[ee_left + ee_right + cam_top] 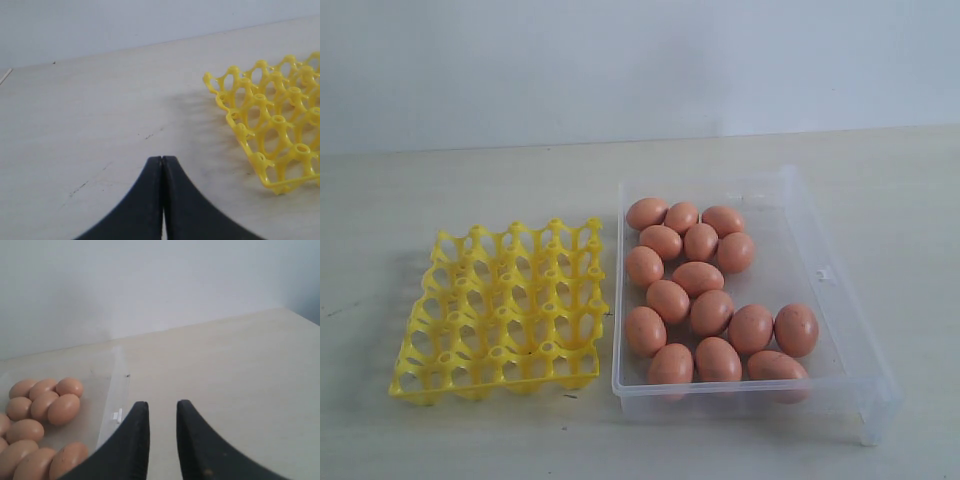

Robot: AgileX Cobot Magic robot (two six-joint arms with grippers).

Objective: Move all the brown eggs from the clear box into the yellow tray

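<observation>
clear box point(782, 214) open-topped; brown eggs point(711, 312) touching | yellow tray point(490, 388) unobstructed

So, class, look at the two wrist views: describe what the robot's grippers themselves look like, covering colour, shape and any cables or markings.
The left gripper and the right gripper look alike. Each has two matt black fingers, smooth, broad at the base and curving in to narrow rounded tips. No cables or labels show. The arms themselves are outside every view.
</observation>
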